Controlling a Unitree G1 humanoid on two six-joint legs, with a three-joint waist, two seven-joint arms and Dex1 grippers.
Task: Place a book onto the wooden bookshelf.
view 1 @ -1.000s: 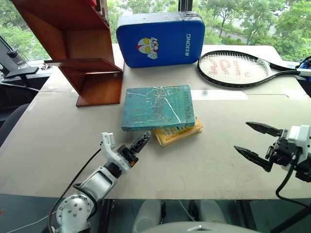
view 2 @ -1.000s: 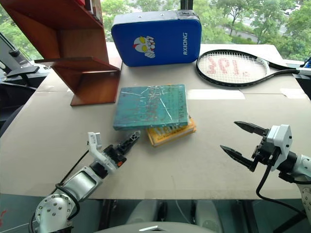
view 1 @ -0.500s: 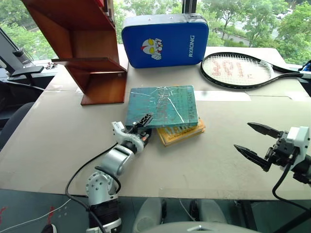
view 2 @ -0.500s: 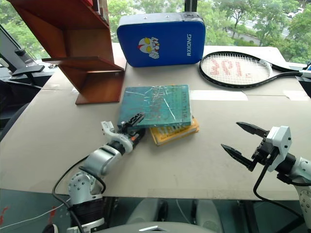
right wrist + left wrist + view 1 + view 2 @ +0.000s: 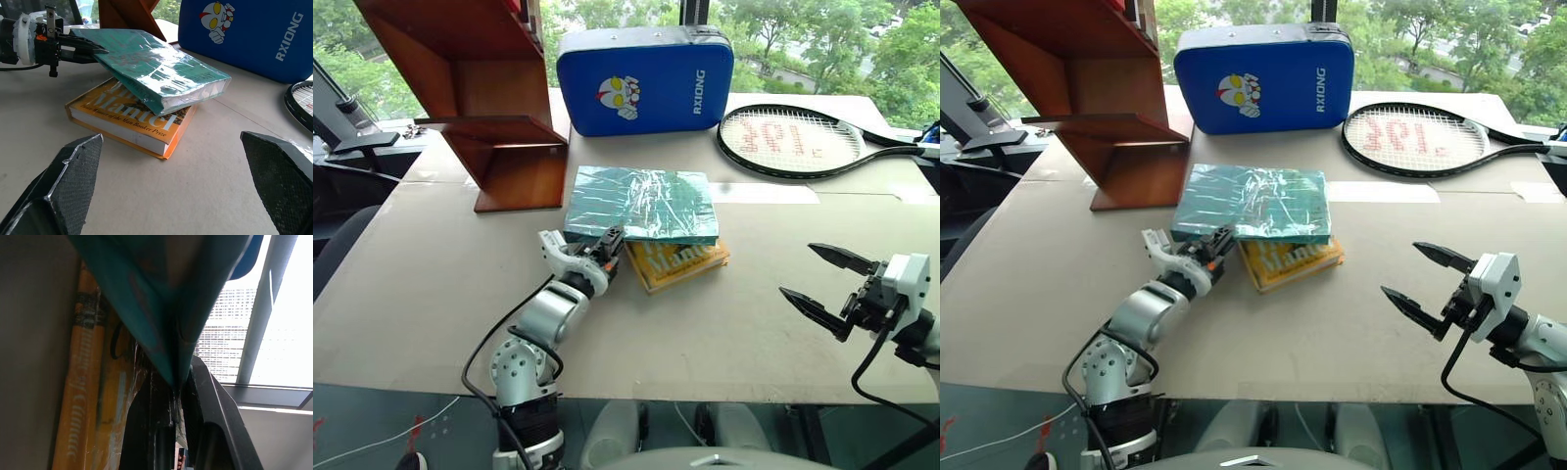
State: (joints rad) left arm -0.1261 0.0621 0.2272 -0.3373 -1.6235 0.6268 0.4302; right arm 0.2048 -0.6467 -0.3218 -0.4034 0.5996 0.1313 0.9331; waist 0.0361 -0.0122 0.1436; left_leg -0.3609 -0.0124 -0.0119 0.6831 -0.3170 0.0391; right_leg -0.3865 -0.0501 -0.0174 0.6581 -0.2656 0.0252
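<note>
- Where a pale, matte table (image 5: 431,284) fills the foreground, windows with green trees behind.
- Teal book (image 5: 641,203) in crinkled, shiny clear wrap, pale page edges; resting tilted on a yellow-orange book (image 5: 680,264) with white lettering, near-left corner raised.
- Left gripper (image 5: 610,242) clamped on that raised corner of the teal cover.
- Right gripper (image 5: 822,284) spread wide, holding nothing, well apart from both books.
- Reddish-brown polished wooden bookshelf (image 5: 480,88), slanted side panels and flat boards, standing at far left of table.
- Blue padded case (image 5: 644,78) upright behind the books; racket (image 5: 793,140) lying flat at far right.
</note>
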